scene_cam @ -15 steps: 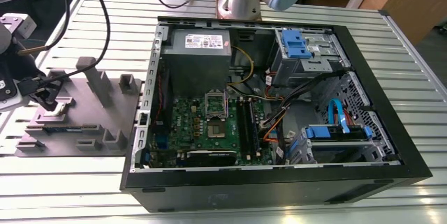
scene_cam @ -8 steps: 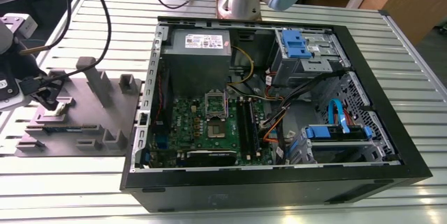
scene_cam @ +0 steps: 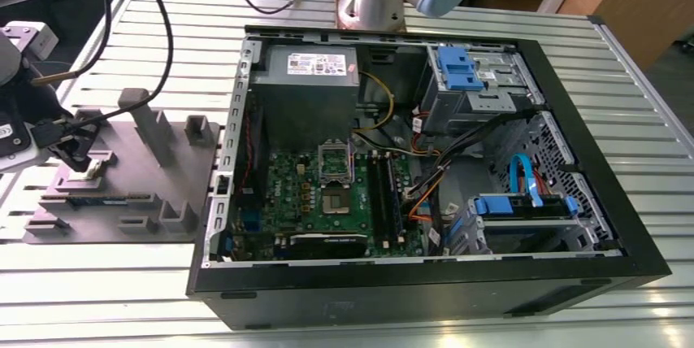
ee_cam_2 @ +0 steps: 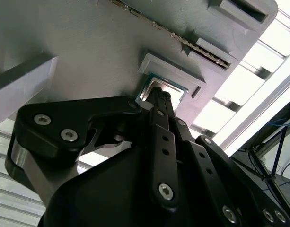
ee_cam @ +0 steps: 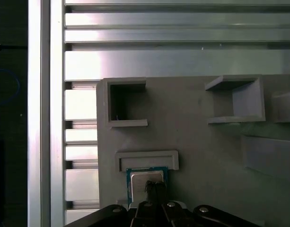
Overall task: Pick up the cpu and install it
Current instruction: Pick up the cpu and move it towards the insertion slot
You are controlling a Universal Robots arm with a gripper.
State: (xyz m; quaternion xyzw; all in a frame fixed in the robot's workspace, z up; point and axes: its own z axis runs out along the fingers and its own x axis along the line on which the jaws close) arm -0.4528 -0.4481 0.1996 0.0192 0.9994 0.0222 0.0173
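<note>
One small square cpu (ee_cam: pixel 137 182) lies flat in a shallow pocket of the grey tray (ee_cam: pixel 201 161), silver top facing up. No side is longer, and its edges line up with the pocket's rim. The black end effector (ee_cam: pixel 155 185) sits right over its middle, fingers pinched narrow together. I cannot tell if they touch it. The tray rests on the ribbed metal counter (ee_cam: pixel 159 61), beside the open computer case (scene_cam: pixel 434 161).

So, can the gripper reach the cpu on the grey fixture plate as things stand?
Probably yes: the gripper is down right at the cpu, which lies uncovered on the grey fixture plate, with nothing between them.
</note>
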